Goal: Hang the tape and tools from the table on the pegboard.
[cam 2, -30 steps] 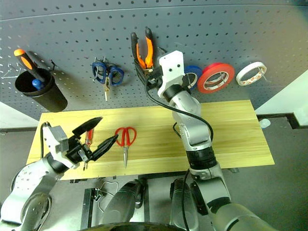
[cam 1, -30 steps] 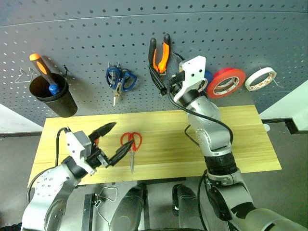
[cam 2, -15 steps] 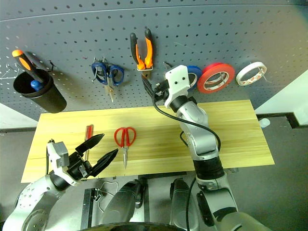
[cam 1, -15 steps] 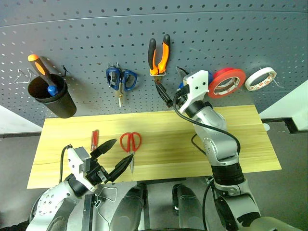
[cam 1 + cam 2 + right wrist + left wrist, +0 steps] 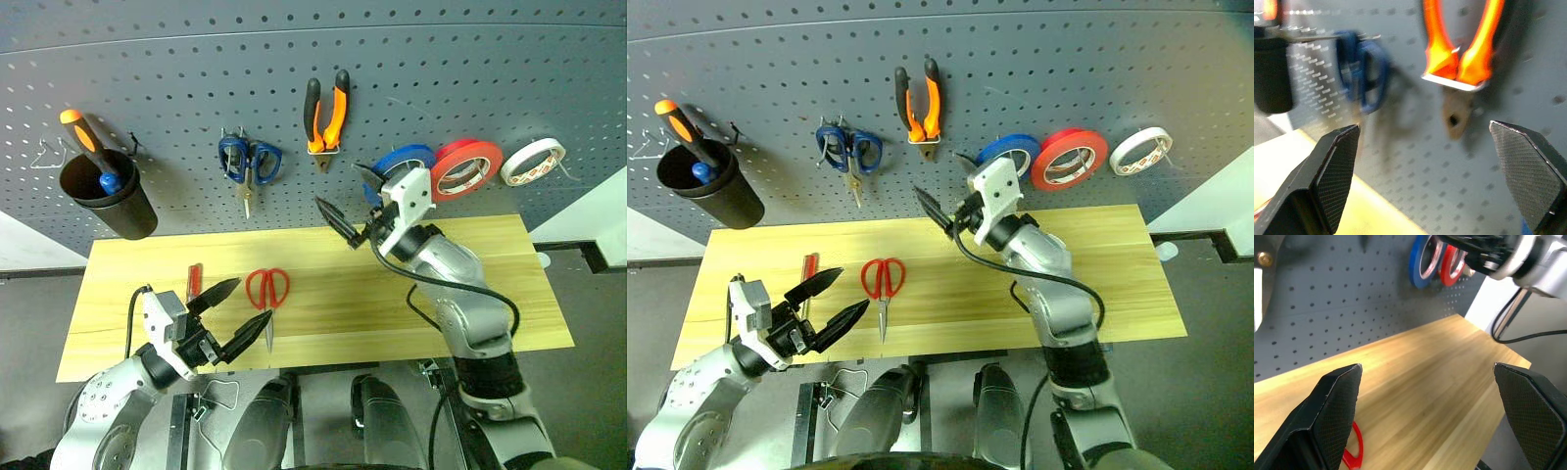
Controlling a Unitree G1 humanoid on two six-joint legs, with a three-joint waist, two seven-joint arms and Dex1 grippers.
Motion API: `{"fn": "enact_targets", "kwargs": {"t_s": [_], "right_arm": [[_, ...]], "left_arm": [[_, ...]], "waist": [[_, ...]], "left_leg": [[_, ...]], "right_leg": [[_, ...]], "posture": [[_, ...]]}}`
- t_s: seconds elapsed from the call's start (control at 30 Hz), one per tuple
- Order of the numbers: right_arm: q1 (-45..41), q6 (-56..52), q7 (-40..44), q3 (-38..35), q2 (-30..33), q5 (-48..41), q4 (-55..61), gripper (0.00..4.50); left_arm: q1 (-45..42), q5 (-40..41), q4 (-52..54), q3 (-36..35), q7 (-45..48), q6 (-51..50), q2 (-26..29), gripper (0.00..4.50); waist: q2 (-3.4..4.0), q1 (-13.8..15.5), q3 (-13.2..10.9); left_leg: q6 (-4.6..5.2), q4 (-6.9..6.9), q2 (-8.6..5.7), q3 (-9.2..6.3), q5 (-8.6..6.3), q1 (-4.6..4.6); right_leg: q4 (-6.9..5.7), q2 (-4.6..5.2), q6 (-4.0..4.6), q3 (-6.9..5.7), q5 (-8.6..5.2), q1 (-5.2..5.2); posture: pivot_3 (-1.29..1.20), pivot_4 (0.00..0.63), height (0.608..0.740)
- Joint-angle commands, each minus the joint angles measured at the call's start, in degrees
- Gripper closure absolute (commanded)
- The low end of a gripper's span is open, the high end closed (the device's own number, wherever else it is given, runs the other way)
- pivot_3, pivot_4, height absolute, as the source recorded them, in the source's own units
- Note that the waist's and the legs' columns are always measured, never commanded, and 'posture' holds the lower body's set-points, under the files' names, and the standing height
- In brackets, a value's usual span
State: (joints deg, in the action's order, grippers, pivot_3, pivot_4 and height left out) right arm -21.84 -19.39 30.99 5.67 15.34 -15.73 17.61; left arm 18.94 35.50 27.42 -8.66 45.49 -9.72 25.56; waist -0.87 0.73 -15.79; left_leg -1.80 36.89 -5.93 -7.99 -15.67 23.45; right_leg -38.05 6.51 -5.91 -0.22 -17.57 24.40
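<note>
The pegboard [image 5: 176,88] stands along the far edge of the table [image 5: 509,294]. The pliers [image 5: 326,116] hang on it near the middle, handles up. The small white tape [image 5: 532,162] hangs at the far right, beside a red roll [image 5: 466,168] and a blue roll [image 5: 400,162]. Blue-handled scissors [image 5: 249,163] hang left of the pliers. A black cup [image 5: 108,201] at the far left holds an orange-and-black screwdriver [image 5: 86,145].

Two tools lie on the table, left of centre: the red-handled scissors [image 5: 267,294], blades pointing to the near edge, and the slim red-handled screwdriver [image 5: 194,282] just left of them.

The left gripper [image 5: 235,311] is released, fingers spread wide and holding nothing. It sits at the near left edge of the table, with the scissors just to its right and the screwdriver just on its far side; touching neither, as far as can be seen.

The right gripper [image 5: 345,213] is likewise released and empty. It hangs over the far part of the table, just below and right of the pliers, clear of them, with the blue roll close on its right.
</note>
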Motion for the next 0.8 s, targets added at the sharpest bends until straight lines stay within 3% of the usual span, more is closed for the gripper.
{"fn": "enact_targets", "kwargs": {"t_s": [0.03,0.2,0.47,0.67,0.8], "right_arm": [[1.9,-1.83,4.16,0.87,2.55,-3.45,6.01,0.04],[4.95,-4.06,8.01,0.52,7.26,-6.18,10.07,0.04],[3.78,-5.67,6.11,0.34,7.79,-6.4,11.25,0.04],[2.34,-9.07,4.64,1.39,8.01,-7.27,14.88,0.04],[3.59,-12.72,6.07,1.57,11.76,-7.6,18.91,0.04]], "left_arm": [[-0.83,-2.44,0.47,-0.65,-3.24,-0.63,0.47,0.0],[-7.05,-5.07,1.99,-1.5,-16.42,-8.12,-1.19,0.0],[-18.78,-17.54,9.44,3.85,-51.51,-31.69,-15.21,0.0],[-17.25,-22.46,10.75,8.84,-59.41,-46.95,-20.77,0.0],[-17.16,-21.5,8.58,7.37,-59.24,-54.33,-24.19,0.0]], "waist": [[0.0,0.06,0.0],[-0.07,0.33,-0.04],[-0.42,1.29,-0.24],[-0.82,1.86,-0.54],[-0.93,1.99,-0.76]], "left_leg": [[0.0,0.0,0.02,0.0,0.0,0.0],[0.01,0.06,0.0,0.0,-0.01,0.0],[0.0,0.15,0.01,0.03,0.0,-0.01],[0.03,0.14,-0.03,0.05,-0.02,0.01],[0.03,0.17,-0.03,0.05,-0.02,0.01]], "right_leg": [[0.0,-0.01,0.0,0.0,0.0,0.0],[0.01,0.01,-0.01,-0.01,0.0,-0.04],[-0.07,-0.04,-0.09,-0.01,0.05,-0.06],[-0.04,-0.02,-0.09,0.0,0.05,-0.04],[-0.05,-0.02,-0.09,-0.01,0.05,-0.04]], "posture": [[0.13,0.285,0.725],[0.13,0.292,0.725],[0.12,0.309,0.725],[0.1,0.319,0.725],[0.08,0.324,0.725]]}}
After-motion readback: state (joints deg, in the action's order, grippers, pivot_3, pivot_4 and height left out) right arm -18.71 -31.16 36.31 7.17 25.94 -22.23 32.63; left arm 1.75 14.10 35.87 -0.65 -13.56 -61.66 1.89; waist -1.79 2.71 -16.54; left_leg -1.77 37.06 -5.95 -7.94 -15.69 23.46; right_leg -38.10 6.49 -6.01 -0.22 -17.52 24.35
